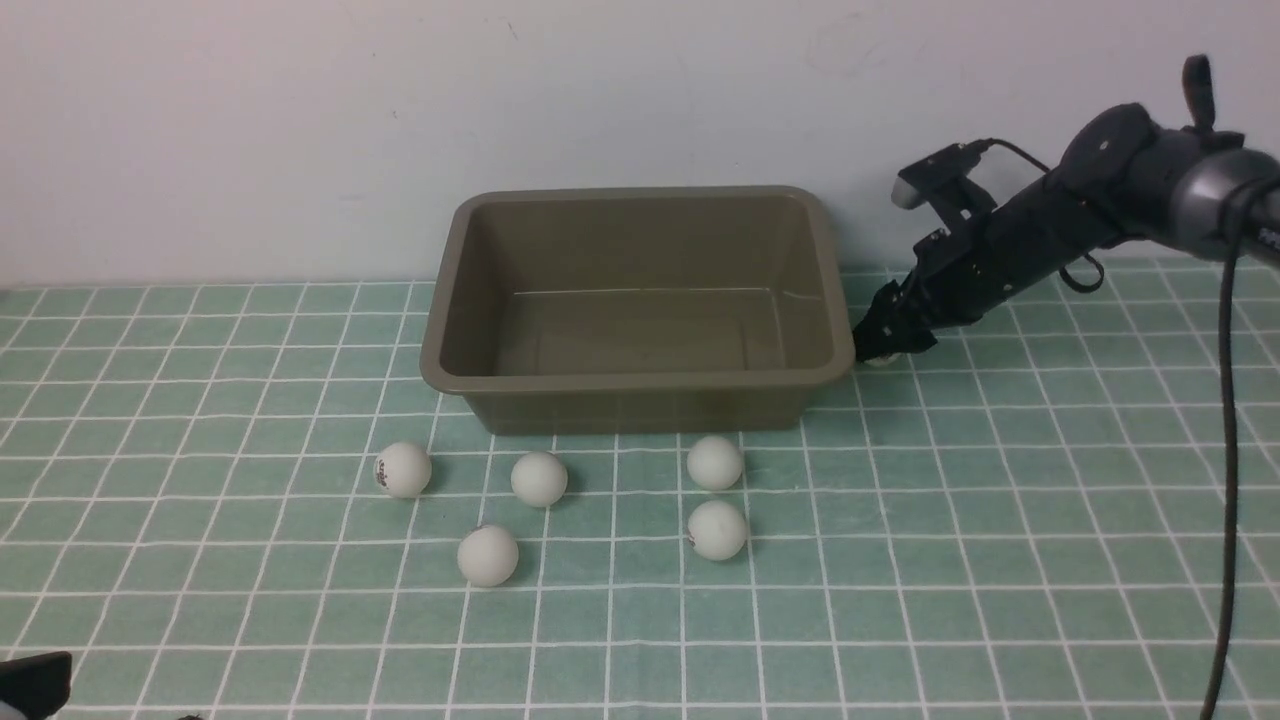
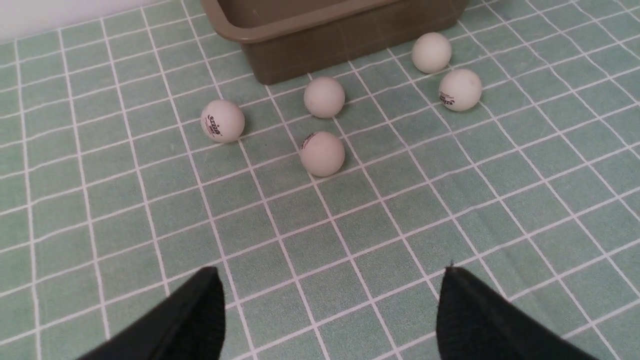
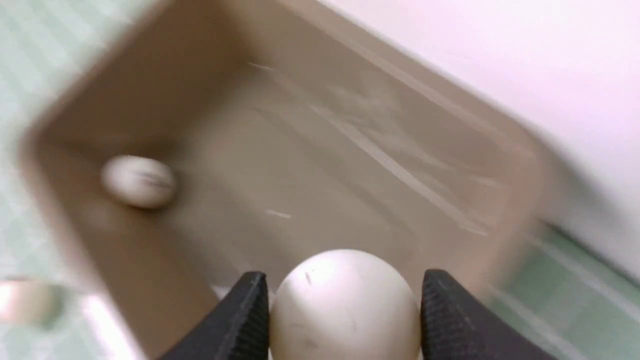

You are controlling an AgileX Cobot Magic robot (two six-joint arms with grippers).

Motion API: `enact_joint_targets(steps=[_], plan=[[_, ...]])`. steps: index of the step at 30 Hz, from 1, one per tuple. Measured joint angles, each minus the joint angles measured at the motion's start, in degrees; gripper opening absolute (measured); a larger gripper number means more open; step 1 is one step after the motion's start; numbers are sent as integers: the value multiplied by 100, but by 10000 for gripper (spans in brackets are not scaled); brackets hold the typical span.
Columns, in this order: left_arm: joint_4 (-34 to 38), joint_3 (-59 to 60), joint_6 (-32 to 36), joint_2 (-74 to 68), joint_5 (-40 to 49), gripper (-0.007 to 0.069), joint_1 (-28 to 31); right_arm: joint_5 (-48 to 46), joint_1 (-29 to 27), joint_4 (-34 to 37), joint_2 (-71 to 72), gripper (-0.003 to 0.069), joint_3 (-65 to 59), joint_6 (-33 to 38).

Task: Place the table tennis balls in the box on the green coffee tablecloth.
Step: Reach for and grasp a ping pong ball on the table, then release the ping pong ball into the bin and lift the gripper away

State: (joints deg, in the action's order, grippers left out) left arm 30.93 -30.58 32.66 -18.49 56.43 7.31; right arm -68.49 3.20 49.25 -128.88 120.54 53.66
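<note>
The olive-brown box (image 1: 640, 385) stands on the green coffee tablecloth (image 1: 1000, 520) near the wall. Several white table tennis balls lie on the cloth in front of it, among them one with a logo (image 1: 403, 469) and the nearest one (image 1: 488, 555). My right gripper (image 1: 885, 345) moves high by the box's right end, shut on a ball (image 3: 345, 305). In the blurred right wrist view another ball (image 3: 138, 181) lies inside the box (image 3: 300, 150). My left gripper (image 2: 330, 272) hangs open above bare cloth, short of the balls (image 2: 322, 153).
A white wall (image 1: 300, 120) runs right behind the box. The right arm's black cable (image 1: 1228, 450) hangs down at the far right. Bare cloth stretches to the left and right of the group of balls.
</note>
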Motion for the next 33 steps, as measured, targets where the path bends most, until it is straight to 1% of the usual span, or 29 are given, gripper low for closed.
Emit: enact_joint_targets(steps=[2,5,9,11,12,13,14,15,16,17,19,22,24,27,30,33], plan=[[0,0,0,0,0,514,0,-129,202,228,-50,352,0,21],[0,0,0,0,-11,514,0,-157,507,80,-171,352,5,32],[0,0,0,0,-11,514,0,-12,918,-1065,-373,352,5,-137],[-1,0,0,0,-14,514,0,74,971,-1356,-409,356,5,-163],[-1,0,0,0,-18,514,0,100,971,-1394,-406,369,5,-170],[-1,0,0,0,-31,514,0,116,971,-1402,-406,396,5,-200],[-1,0,0,0,-52,514,0,143,966,-1391,-406,440,11,-230],[-1,0,0,0,-124,514,0,167,961,-1363,-406,487,11,-261],[-1,0,0,0,-172,514,0,175,961,-1321,-400,549,11,-279],[4,0,0,0,-246,514,0,196,961,-1294,-369,590,11,-279],[57,0,0,0,-337,514,0,286,961,-1294,-229,627,11,-279],[136,0,0,0,-515,514,0,439,950,-1332,211,624,11,-279],[135,0,-28,-34,-683,514,0,458,911,-1332,599,605,11,-315],[162,-85,-285,-413,-828,514,0,241,820,-1376,1334,566,17,-522],[163,-305,-270,-1263,-834,514,0,-255,791,-1437,2142,534,28,-978],[168,-574,152,-1904,-890,514,0,-351,791,-1150,2607,508,21,-1572]])
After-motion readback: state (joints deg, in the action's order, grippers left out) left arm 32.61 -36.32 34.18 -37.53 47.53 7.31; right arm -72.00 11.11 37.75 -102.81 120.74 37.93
